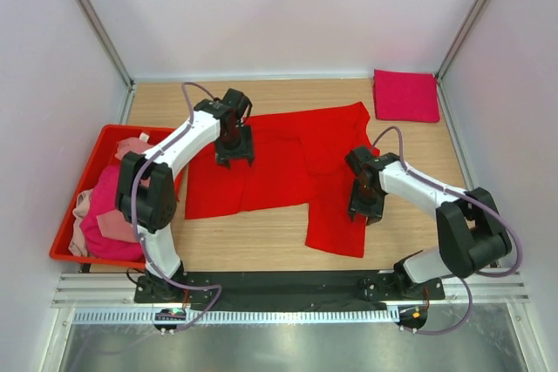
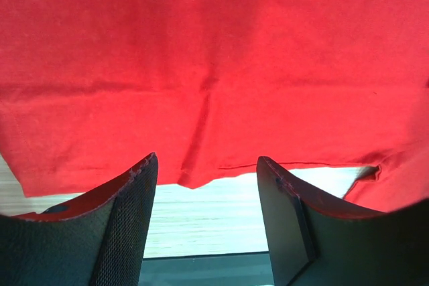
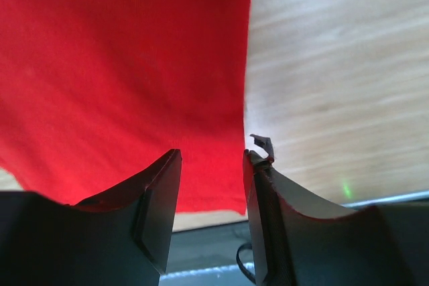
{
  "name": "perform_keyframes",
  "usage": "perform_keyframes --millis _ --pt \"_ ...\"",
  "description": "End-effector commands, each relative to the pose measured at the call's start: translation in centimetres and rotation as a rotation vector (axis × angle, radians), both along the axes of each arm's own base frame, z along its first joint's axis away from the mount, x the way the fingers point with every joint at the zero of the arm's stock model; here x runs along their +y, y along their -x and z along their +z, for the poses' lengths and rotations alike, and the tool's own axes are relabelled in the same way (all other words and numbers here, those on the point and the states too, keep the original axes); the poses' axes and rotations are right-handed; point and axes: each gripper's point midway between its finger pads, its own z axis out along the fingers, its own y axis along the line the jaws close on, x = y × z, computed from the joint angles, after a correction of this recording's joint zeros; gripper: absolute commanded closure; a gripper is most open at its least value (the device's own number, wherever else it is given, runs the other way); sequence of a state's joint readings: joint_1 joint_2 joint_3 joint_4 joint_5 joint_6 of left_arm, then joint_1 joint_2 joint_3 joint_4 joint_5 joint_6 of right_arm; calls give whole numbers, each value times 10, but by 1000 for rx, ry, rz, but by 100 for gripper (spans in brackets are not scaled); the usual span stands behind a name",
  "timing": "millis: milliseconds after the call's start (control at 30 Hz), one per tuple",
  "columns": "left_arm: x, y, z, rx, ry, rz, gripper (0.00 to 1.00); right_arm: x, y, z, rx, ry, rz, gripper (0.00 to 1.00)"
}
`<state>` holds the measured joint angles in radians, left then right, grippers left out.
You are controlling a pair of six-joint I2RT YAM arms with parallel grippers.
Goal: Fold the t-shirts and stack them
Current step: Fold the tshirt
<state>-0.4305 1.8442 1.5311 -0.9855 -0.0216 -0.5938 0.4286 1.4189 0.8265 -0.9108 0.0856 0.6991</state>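
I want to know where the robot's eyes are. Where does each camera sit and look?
Top: above and behind, looking down on the table, red t-shirt and both arms.
Left wrist: on the left arm, facing the t-shirt's edge past its own fingers.
Right wrist: on the right arm, facing t-shirt edge and table past its fingers.
All three share the red t-shirt.

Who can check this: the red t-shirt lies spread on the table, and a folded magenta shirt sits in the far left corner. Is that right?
No. The top external view shows the folded magenta shirt in the far right corner, not the left. The red t-shirt does lie spread on the table.
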Motion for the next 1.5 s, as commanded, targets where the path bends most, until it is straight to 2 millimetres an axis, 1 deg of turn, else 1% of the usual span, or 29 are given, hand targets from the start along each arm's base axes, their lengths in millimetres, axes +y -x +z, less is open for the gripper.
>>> perform_keyframes --millis 0,67,133,367,500,633,700,767,833,867,933,967,1033,1067,1133,1167,1267,1300,1367,1400,1433,1467 --pt "-3 -2 27 -70 45 -14 38 2 -28 -9 -74 22 -8 51" --pt "-3 -1 31 -80 48 -19 38 -1 -26 -15 -55 38 -3 52" --pt "-1 -1 34 -89 46 -15 38 -3 -23 -17 -47 44 -15 53" --pt "1 1 33 -82 39 -19 38 -14 -10 -24 -17 74 -41 53" --pt "-1 0 35 -87 46 -19 38 -20 -8 -23 -32 77 -52 53" --pt "-1 1 35 -82 48 -18 38 -15 1 -36 2 43 -58 54" --pt "-1 2 36 -82 48 -20 38 -16 9 -43 26 42 -73 54" --pt "0 2 37 -82 47 -20 38 -17 9 -45 22 43 -82 56" --pt "0 3 39 -90 49 -22 38 -23 10 -43 18 62 -95 61" --pt "1 4 38 -86 47 -21 38 -27 8 -42 15 69 -114 70" --pt "2 5 39 -90 42 -22 38 -36 9 -38 20 98 -137 79" --pt "3 6 38 -86 39 -23 38 -43 5 -34 3 109 -163 85" --pt "4 7 37 -83 37 -25 38 -50 4 -26 -9 122 -185 89" --pt "4 8 34 -72 32 -25 38 -55 -3 -19 -43 126 -215 90" --pt "6 12 30 -54 24 -30 40 -65 0 -10 -44 160 -244 96" --pt "6 14 27 -47 21 -33 41 -69 -2 -4 -59 171 -268 99" --pt "12 25 15 -4 1 -29 43 -84 0 12 -105 216 -321 99" --pt "17 34 7 23 -15 -27 43 -90 0 18 -133 238 -344 99" --pt "24 45 -2 52 -40 -18 46 -96 -1 24 -156 257 -376 99" --pt "27 51 -4 59 -42 -15 46 -100 0 25 -163 266 -389 99" --pt "32 63 -14 99 -58 -9 48 -103 -1 27 -170 265 -407 99" --pt "35 69 -17 114 -66 -7 48 -103 -2 28 -177 261 -409 99"
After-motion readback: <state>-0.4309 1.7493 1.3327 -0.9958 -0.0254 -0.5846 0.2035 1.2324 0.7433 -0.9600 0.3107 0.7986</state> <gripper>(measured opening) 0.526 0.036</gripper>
